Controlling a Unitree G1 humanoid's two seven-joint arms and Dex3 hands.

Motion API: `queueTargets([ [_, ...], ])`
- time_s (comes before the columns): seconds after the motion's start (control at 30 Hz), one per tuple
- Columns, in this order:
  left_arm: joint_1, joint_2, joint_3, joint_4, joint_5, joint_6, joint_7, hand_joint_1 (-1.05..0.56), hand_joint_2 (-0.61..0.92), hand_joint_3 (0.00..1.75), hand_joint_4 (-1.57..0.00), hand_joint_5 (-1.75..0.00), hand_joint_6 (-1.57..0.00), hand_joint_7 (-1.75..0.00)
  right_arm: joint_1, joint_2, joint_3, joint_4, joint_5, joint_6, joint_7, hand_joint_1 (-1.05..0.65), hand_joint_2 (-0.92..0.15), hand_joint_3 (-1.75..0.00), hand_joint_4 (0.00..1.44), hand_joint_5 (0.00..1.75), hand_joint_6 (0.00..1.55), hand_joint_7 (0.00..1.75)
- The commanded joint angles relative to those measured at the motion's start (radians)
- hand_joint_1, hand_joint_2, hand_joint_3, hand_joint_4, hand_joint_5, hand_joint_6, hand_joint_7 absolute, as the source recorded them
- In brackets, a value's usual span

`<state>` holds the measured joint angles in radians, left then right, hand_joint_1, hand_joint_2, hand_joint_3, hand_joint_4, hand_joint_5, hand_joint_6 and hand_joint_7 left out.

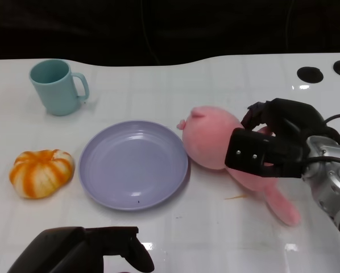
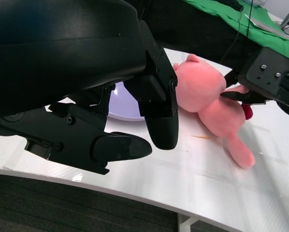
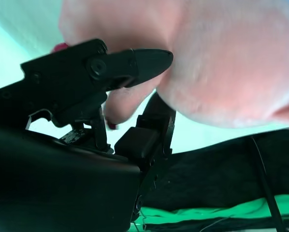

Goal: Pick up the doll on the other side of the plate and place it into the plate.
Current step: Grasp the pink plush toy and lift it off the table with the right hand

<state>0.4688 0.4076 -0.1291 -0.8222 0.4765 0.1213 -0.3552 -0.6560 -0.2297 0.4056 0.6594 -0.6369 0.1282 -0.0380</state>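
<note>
While our right hand (image 1: 268,142) closes its fingers around the pink doll (image 1: 215,136) beside the plate (image 1: 133,165), we judge that lifting it leftward over the plate comes next.

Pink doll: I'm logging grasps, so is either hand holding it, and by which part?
The right hand is closing around the pink doll's arm, behind the head. The left hand holds nothing.

Far left on the white table (image 1: 215,227) sits a teal mug (image 1: 55,86), upright, handle pointing right. Nearer the front, an orange-and-white striped pumpkin (image 1: 41,173) rests well apart from the mug. Two round black grommets (image 1: 310,73) mark the table's far right corner. Green cloth (image 2: 217,19) lies beyond the table in the left wrist view.
</note>
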Motion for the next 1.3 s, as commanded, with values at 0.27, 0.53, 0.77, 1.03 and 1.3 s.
queueTargets([
  [0.27, 0.003, 0.016, -0.004, -0.036, -0.009, -0.046, -0.015, -0.22, 0.92, 0.38, -0.64, -1.64, -0.72, -0.90, 0.075, -0.032, -0.065, -0.066, 0.044, -0.050, -0.059, -0.23, -0.52, -1.02, 0.90, 1.75, 0.68, 1.72],
  [0.53, 0.002, 0.018, -0.002, -0.034, -0.016, -0.044, -0.018, -0.21, 0.92, 0.38, -0.63, -1.64, -0.73, -0.88, 0.105, -0.032, -0.096, -0.129, 0.065, -0.068, -0.069, -0.20, -0.47, -1.11, 0.94, 1.75, 0.71, 1.75],
  [0.77, 0.001, 0.021, 0.000, -0.041, -0.015, -0.027, -0.029, -0.21, 0.92, 0.39, -0.62, -1.64, -0.73, -0.87, 0.127, -0.034, -0.117, -0.183, 0.073, -0.084, -0.085, -0.18, -0.40, -1.24, 0.96, 1.75, 0.74, 1.75],
  [1.03, 0.003, 0.020, 0.000, -0.042, -0.018, -0.030, -0.027, -0.21, 0.92, 0.40, -0.62, -1.63, -0.73, -0.88, 0.142, -0.027, -0.139, -0.233, 0.081, -0.098, -0.080, -0.14, -0.36, -1.30, 0.96, 1.75, 0.77, 1.75],
  [1.3, 0.002, 0.022, -0.002, -0.037, -0.015, -0.035, -0.024, -0.21, 0.92, 0.40, -0.62, -1.62, -0.72, -0.88, 0.136, -0.017, -0.154, -0.263, 0.124, -0.130, -0.071, -0.12, -0.30, -1.43, 0.98, 1.75, 0.79, 1.75],
])
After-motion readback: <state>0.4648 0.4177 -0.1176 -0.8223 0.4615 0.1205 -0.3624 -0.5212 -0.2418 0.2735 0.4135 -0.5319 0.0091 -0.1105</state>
